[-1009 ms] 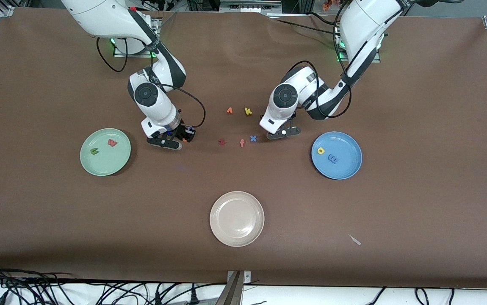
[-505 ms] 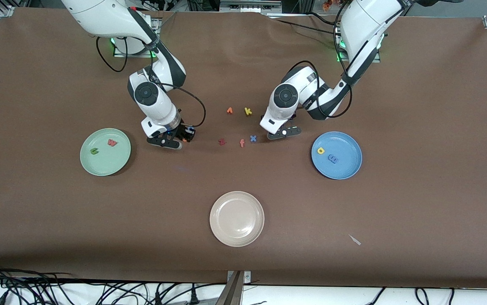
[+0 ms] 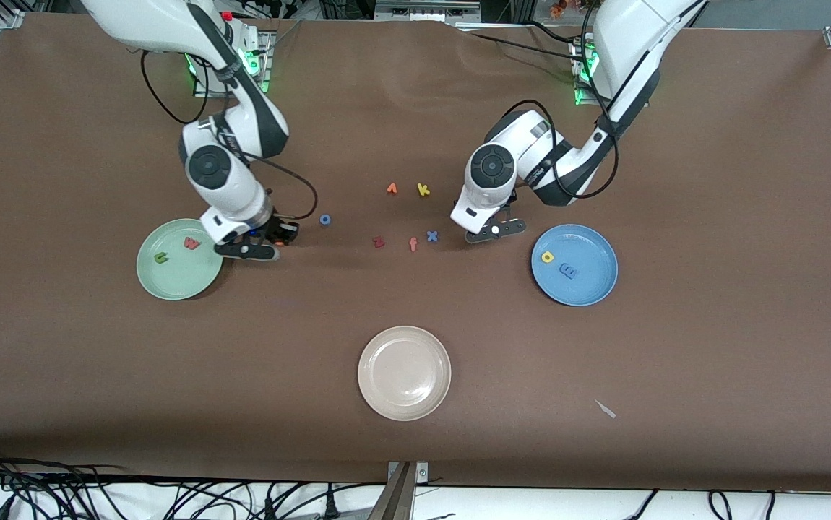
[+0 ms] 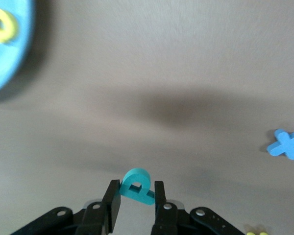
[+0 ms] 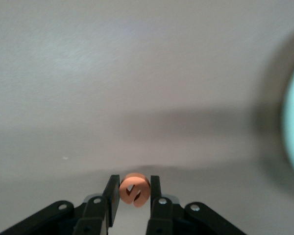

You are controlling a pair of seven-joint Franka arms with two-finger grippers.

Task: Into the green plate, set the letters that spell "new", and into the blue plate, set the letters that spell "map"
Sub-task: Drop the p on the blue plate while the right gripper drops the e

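Green plate (image 3: 170,278): I am seeing it at the frame's middle left, carrying the green n (image 3: 161,257) and red w (image 3: 191,243).
Blue plate (image 3: 592,285): sitting middle right, holding the yellow a (image 3: 548,256) and blue m (image 3: 569,271).
Right gripper (image 5: 133,192): I am holding it pinched on the orange e (image 5: 134,189), beside the green plate's rim; I should carry it well inside before letting go.
Left gripper (image 4: 136,193): clamping the teal p (image 4: 136,183) near the blue plate; I should keep it level.
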